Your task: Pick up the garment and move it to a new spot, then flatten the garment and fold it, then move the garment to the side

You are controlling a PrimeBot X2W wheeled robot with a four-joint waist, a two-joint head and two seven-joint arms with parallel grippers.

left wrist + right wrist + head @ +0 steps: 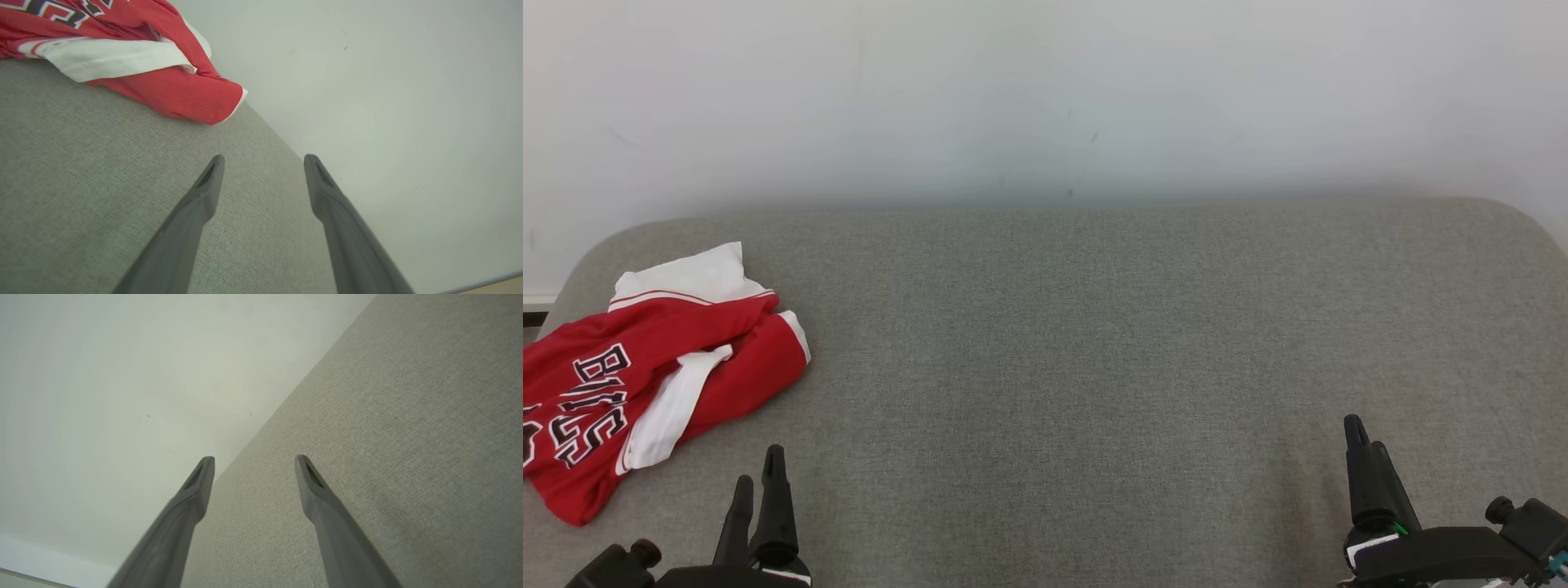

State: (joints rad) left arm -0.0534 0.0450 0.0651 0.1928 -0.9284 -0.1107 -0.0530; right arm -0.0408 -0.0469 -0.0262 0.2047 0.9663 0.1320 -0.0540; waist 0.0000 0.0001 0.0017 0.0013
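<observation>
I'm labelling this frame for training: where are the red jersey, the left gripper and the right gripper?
red jersey (686, 331), head view, red cloth above the lettering.
left gripper (264, 157), left wrist view, midway between its fingertips.
right gripper (254, 457), right wrist view, midway between its fingertips.

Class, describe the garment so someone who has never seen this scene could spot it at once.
Find the grey fabric surface against the pale wall. At its left end, just beyond the left end effector, lies the garment, crumpled. Bright red with white panels and black lettering, it stands out from the plain grey.
</observation>
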